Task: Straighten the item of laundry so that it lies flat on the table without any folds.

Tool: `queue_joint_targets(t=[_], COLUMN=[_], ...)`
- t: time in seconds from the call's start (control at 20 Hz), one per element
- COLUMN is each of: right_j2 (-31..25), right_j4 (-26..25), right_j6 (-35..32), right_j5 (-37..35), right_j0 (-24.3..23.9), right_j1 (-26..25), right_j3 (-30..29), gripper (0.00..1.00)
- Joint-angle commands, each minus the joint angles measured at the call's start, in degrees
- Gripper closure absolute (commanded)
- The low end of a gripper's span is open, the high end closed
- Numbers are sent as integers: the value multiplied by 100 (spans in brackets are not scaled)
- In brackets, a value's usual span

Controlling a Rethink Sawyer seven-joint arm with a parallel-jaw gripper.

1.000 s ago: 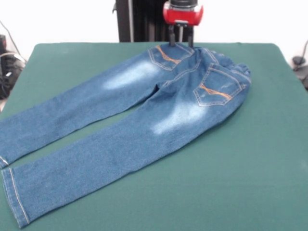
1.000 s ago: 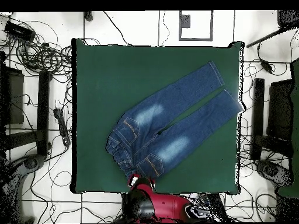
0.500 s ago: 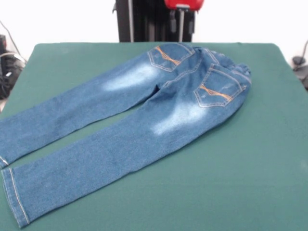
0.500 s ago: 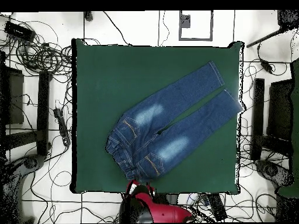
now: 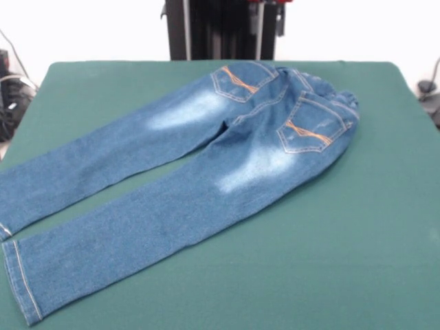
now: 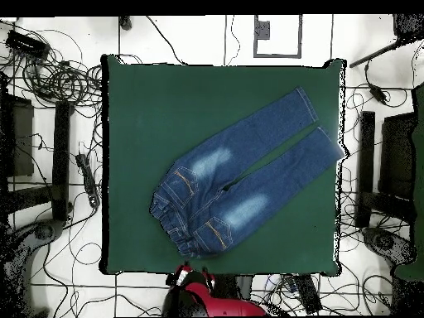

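The item of laundry [image 5: 206,158], a small pair of blue jeans with faded patches and orange-stitched pockets, lies back side up on the green table [image 5: 357,227]. Its gathered waistband is at the far side and both legs run apart toward the near left. Overhead, the item of laundry [image 6: 240,178] lies slantwise on the table [image 6: 149,108], hems close to the right edge. My gripper [image 5: 266,20] shows only at the top edge, open, holding nothing, lifted clear of the waistband. From above, the gripper [image 6: 192,277] hangs just beyond the table's bottom edge.
A black column [image 5: 206,31] stands behind the table. Tangled cables [image 6: 50,74] and dark stands [image 6: 62,157] lie on the floor round the table's left and right sides. Wide green cloth shows right of the jeans in the front view.
The gripper has risen from just above the waistband and drawn back past the table's edge. The jeans have stayed where they were.
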State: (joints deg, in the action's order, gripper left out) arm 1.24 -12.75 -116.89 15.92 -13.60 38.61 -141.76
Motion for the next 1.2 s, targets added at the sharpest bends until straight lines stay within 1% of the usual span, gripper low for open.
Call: queue_joint_targets(t=[0.05, 0.3, 0.5, 0.65, 0.85, 1.2], right_j2=[-380, -389, -426, -478, -535, -633], right_j4=[714, 997, 1065, 1083, 1143, 1207], right_j6=[-1121, -1213, -1153, -1127, -1094, -917], right_j5=[-356, -53, 72, 35, -257, -702], right_j0=[342, 572, 544, 488, 435, 244], right_j1=[-422, -940, -1215, -1190, -895, -652], right_j3=[674, 1020, 1271, 1326, 1278, 1439], gripper=[0, 0, 0, 0, 0, 0])
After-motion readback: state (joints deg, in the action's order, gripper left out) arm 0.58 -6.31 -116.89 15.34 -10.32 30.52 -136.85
